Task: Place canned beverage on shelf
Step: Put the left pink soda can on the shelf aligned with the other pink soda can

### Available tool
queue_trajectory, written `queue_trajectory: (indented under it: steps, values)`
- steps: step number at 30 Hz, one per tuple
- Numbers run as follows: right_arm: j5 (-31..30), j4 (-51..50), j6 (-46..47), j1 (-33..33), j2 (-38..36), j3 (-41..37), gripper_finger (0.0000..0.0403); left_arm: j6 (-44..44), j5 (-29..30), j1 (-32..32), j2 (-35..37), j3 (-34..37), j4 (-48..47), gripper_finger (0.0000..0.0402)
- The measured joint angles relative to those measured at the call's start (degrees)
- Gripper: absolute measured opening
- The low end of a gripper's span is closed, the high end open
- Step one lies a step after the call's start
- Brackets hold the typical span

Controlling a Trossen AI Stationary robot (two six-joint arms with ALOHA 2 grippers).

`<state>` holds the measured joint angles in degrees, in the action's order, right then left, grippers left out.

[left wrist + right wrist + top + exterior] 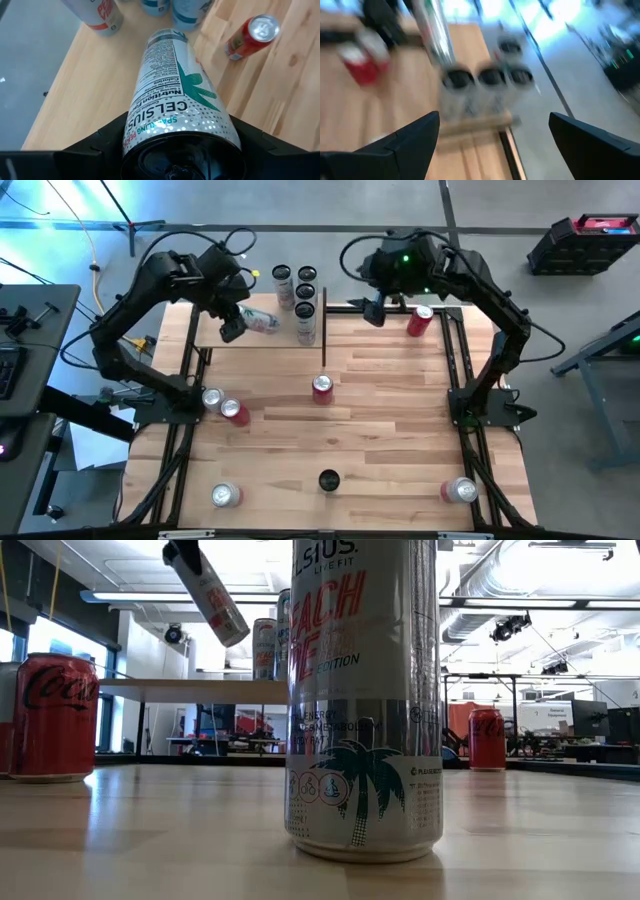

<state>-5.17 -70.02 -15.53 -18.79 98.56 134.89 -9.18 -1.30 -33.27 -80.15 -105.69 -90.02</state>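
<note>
The left gripper [233, 328] hangs over the shelf [210, 330], its fingers clamped on a white Celsius can [175, 105] that is tilted, its far end pointing toward the cans already standing there. In the low view the same can [212, 595] hangs slanted in the air above the shelf board [190, 690], clear of it. The shelf sits at the far edge of the tabletop [390, 390], on its left half.

Below the shelf, near the tabletop's left edge, a silver-topped can [211, 397] and a red can [234, 412] lie just beside each other. Another can [224, 495] stands near the front left corner.

At the shelf's right end four tall cans [303, 302] stand close together. The left wrist view shows three of them past the held can, and a red can [247, 36] on the table below.

Near the middle of the tabletop stands a red can [322, 388], and toward the front edge a dark-topped can [329, 479], the one filling the low view.

The right gripper [376, 310] hovers at the far edge, right of the shelf, its fingers spread wide and empty. A red can [419, 320] stands just beside it. One more can [460, 490] sits near the front right corner.
</note>
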Motion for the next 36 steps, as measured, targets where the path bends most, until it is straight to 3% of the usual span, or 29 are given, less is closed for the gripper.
queue_trajectory:
  steps: [6,18,23,30,36]
  values:
    - [8.4,11.61,-0.02,0.02,1.86,0.0,0.0362,3.07,0.6,0.37,3.79,0.32,0.13,0.024]
    - [12.31,25.44,-4.57,5.28,11.19,-0.07,0.0362,4.25,-0.09,0.3,13.75,10.38,-0.08,0.024]
    - [12.22,28.88,-4.89,6.88,14.85,-0.07,0.0362,7.45,-3.95,0.5,15.4,10.49,0.07,0.024]
    - [11.93,32.66,-2.91,9.14,18.43,-0.04,0.0362,4.43,-3.1,0.49,15.93,10.49,0.02,0.024]
    - [0.79,32.78,-3.03,12.17,21.16,-0.04,0.0362,0.96,-1.57,0.49,15.01,10.51,0.03,0.024]
